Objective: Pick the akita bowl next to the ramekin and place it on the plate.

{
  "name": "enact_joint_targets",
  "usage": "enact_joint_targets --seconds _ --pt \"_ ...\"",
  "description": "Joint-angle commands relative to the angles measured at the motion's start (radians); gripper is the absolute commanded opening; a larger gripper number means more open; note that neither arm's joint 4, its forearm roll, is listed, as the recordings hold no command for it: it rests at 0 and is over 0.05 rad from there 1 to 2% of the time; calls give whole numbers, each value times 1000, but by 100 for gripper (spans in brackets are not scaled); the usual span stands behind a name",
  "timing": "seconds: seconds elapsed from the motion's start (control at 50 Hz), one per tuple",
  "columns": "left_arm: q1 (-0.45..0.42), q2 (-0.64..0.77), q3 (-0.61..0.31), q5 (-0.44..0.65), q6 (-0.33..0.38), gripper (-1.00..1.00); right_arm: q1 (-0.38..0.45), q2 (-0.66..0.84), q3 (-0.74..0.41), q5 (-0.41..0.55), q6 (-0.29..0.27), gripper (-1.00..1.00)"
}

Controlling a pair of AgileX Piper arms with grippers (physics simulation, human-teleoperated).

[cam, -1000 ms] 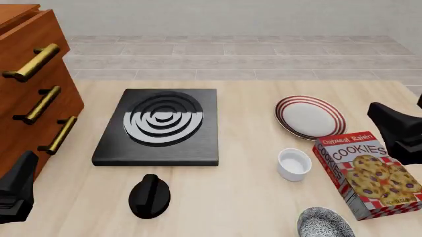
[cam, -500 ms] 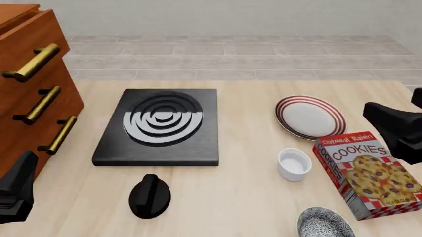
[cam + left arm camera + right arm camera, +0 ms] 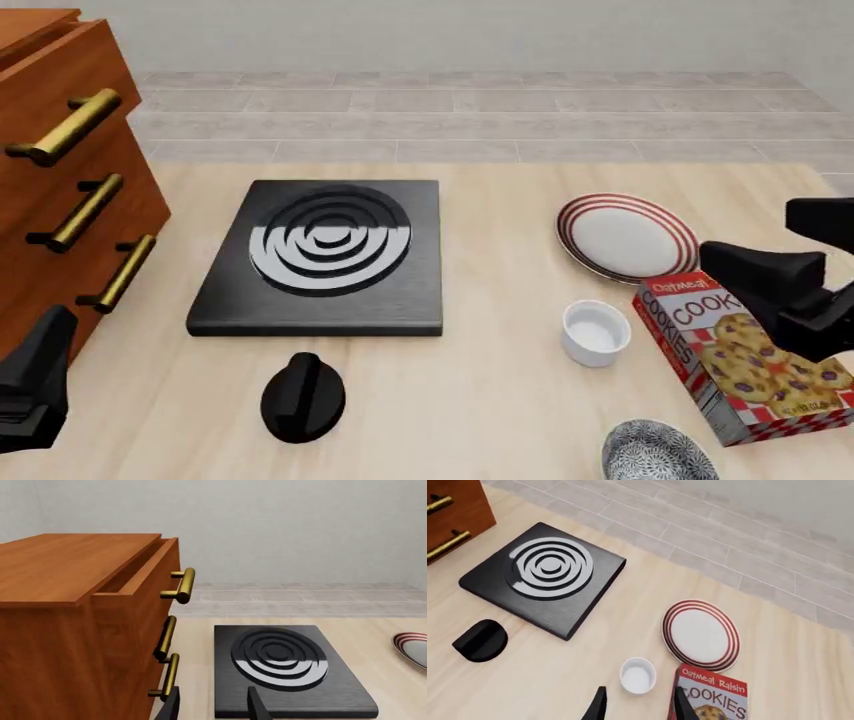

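The speckled akita bowl [image 3: 658,452] sits at the table's near right edge, partly cut off by the frame, just in front of the white ramekin [image 3: 595,332]. Farther back stands the red-striped plate [image 3: 627,237]. My right gripper [image 3: 747,268] hovers open over the cookie box, to the right of the ramekin and behind the bowl. Its wrist view shows the ramekin [image 3: 638,676] and the plate [image 3: 700,634] ahead of the spread fingers [image 3: 598,706]; the bowl is out of that view. My left gripper [image 3: 40,370] rests open and empty at the near left, far from all three.
A black stove burner slab [image 3: 327,250] lies mid-table with a black knob [image 3: 304,397] in front of it. A wooden drawer cabinet [image 3: 67,170] with brass handles fills the left side. The cookie box [image 3: 747,350] lies right of the ramekin, close to the bowl.
My right arm has swung leftward and lower, now covering the top of the cookie box. The left arm and all objects stayed put.
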Motion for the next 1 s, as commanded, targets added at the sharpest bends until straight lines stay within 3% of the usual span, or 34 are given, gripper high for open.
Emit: enact_joint_targets --seconds 0.02,0.04,0.4,0.86,1.0 --pt "0 0 0 0 0 100 45 23 -5 52 -36 100" --pt "0 0 0 0 0 100 62 32 -7 59 -18 100" --pt "0 0 0 0 0 100 90 108 -34 115 -94 100" --pt "0 0 0 0 0 100 162 126 0 184 -77 100" --pt "0 0 0 0 0 100 141 162 13 178 -90 100"
